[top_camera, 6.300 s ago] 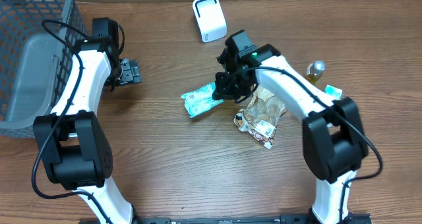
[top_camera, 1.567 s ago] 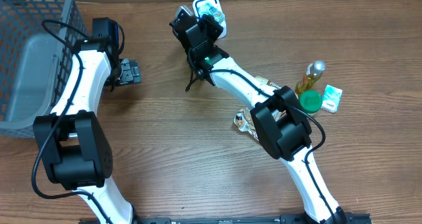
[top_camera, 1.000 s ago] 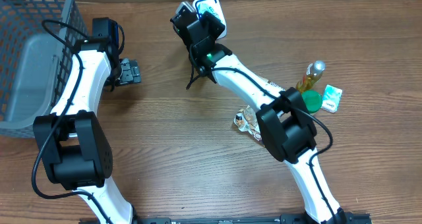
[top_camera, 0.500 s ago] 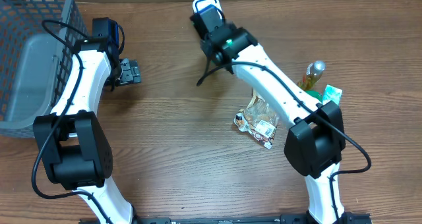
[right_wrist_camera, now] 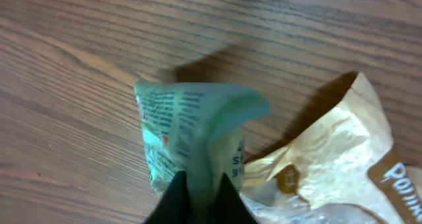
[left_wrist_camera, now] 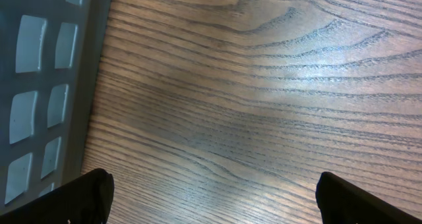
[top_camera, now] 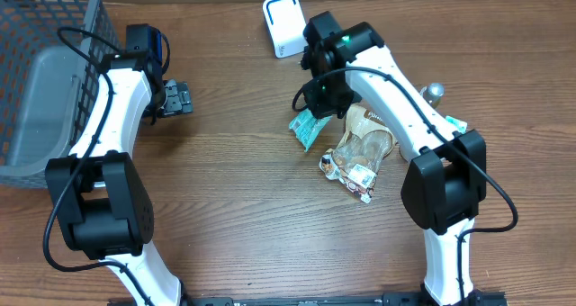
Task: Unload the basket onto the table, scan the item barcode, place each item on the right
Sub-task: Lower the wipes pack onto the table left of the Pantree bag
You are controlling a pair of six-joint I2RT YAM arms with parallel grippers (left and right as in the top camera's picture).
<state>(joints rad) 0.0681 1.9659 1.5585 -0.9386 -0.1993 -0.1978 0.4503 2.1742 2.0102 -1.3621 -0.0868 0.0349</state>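
A green and white packet [top_camera: 308,126] hangs low over the table just left of a brown snack bag [top_camera: 360,148]. My right gripper [top_camera: 322,104] is shut on the packet's upper edge. The right wrist view shows both dark fingers pinching the crumpled packet [right_wrist_camera: 191,132], with the right gripper [right_wrist_camera: 200,192] at the bottom of the frame. The white barcode scanner [top_camera: 283,24] stands at the back of the table, apart from the packet. My left gripper [top_camera: 175,98] rests open at the left near the basket, its fingers [left_wrist_camera: 86,194] wide apart over bare wood.
A grey mesh basket [top_camera: 45,63] fills the far left; its wall [left_wrist_camera: 39,85] shows in the left wrist view. The brown bag [right_wrist_camera: 343,151] lies right beside the held packet. A small bottle [top_camera: 434,92] and a small green box [top_camera: 454,123] sit behind the right arm.
My right arm has swung away from the scanner, right and toward the front, carrying the packet down beside the brown bag. The left arm has not moved.
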